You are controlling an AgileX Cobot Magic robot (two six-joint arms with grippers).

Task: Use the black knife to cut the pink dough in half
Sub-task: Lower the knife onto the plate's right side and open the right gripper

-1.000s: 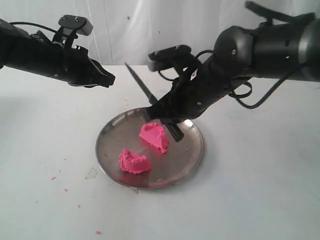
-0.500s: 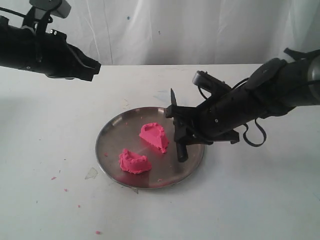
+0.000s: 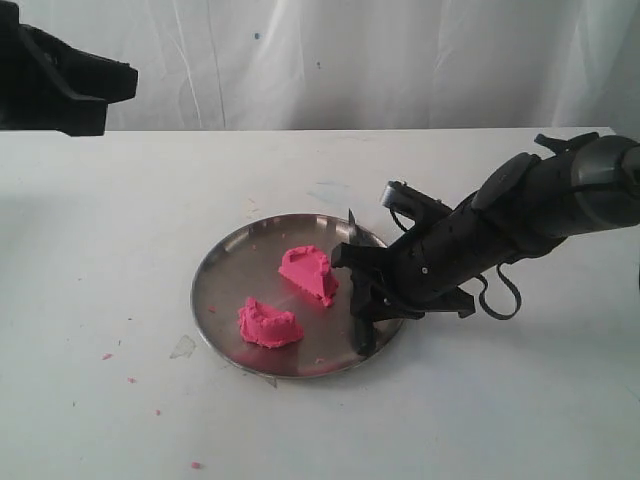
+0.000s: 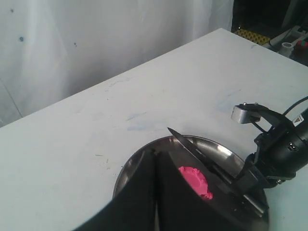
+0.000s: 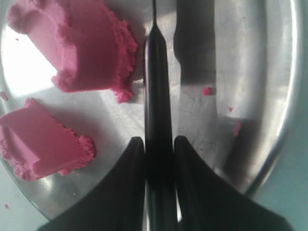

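The pink dough lies as two rough lumps on the steel plate (image 3: 230, 262), one near the middle (image 3: 308, 273) and one toward the front (image 3: 268, 324). My right gripper (image 3: 368, 295) is shut on the handle of the black knife (image 3: 358, 325), low over the plate's right side, just beside the middle lump. In the right wrist view the knife (image 5: 156, 86) runs out between the fingers (image 5: 136, 161), past both lumps (image 5: 77, 48) (image 5: 38, 144). My left gripper (image 3: 125, 82) hangs high at the far left, shut and empty; its wrist view shows the blade (image 4: 192, 149) and one lump (image 4: 195, 179).
Small pink crumbs (image 3: 105, 356) and a clear scrap (image 3: 183, 347) lie on the white table in front of the plate. A white curtain hangs behind the table. The right arm (image 3: 540, 210) stretches across the table's right half.
My right gripper has lowered the knife from above the plate's back edge onto its right side, turning the blade toward the back. The left arm has pulled back up and to the left.
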